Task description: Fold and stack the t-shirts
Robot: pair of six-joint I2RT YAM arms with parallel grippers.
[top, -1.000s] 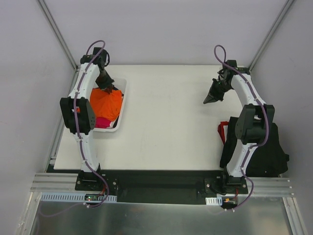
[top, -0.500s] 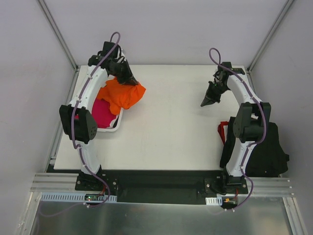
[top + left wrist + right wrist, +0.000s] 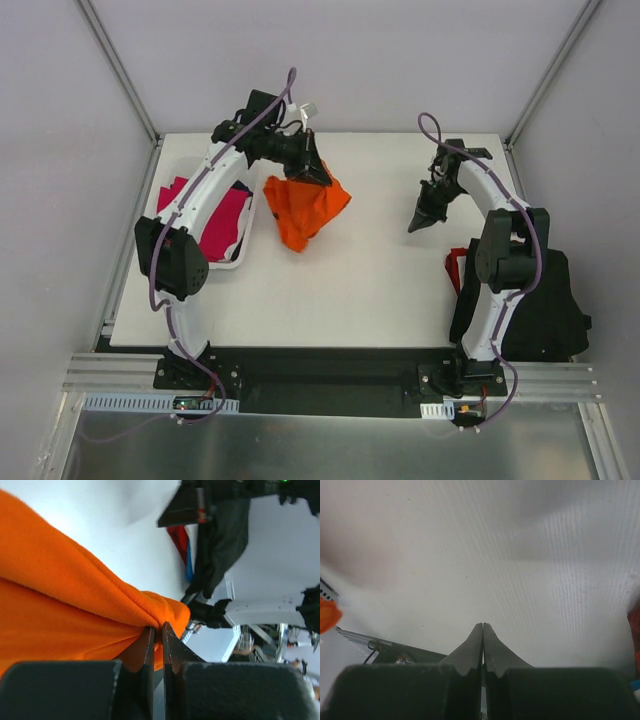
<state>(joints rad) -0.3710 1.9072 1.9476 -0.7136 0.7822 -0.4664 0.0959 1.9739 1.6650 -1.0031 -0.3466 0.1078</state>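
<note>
My left gripper (image 3: 318, 176) is shut on a bunched edge of the bright orange t-shirt (image 3: 303, 210), which hangs from it over the table just right of the basket. In the left wrist view the orange t-shirt (image 3: 65, 610) fills the left side and is pinched between the jaws of the left gripper (image 3: 158, 627). A magenta-pink t-shirt (image 3: 215, 215) lies in the white basket (image 3: 242, 250). A black t-shirt with a red cloth beside it lies at the table's right edge. My right gripper (image 3: 415, 226) hovers shut and empty over the table; its closed tips (image 3: 483, 626) show above bare white surface.
The white table (image 3: 350, 290) spreads between the arms. Metal frame posts (image 3: 120, 70) rise at the back corners. The right arm's base (image 3: 470, 375) stands beside the black shirt.
The left arm lifted the orange shirt out of the basket and swung it right over the table, uncovering the pink shirt. The right gripper drifted slightly left and nearer.
</note>
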